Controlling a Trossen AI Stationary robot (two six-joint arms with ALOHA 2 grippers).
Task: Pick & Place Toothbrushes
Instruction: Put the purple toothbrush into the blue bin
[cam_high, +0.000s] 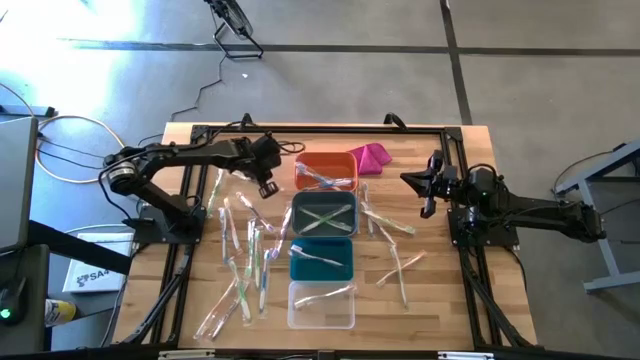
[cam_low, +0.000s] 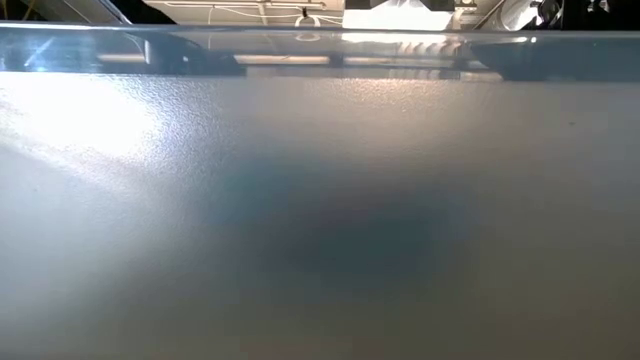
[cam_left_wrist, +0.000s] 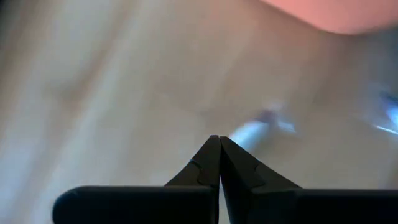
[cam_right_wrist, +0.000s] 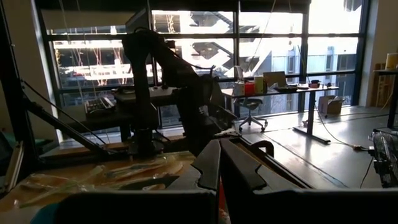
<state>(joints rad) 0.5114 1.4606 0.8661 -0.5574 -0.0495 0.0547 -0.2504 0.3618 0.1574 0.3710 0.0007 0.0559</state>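
Left end effector (cam_left_wrist: 219, 140) pinched over toothbrushes (cam_high: 245, 262), low view blocked

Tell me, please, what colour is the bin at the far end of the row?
Orange; it shows best in the high view, beside the magenta cloth.

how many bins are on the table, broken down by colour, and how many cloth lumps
Orange rectangular plastic bin: 1
Grey rectangular plastic bin: 1
Teal rectangular plastic bin: 1
Clear rectangular plastic bin: 1
Magenta cloth lump: 1
Total: 5
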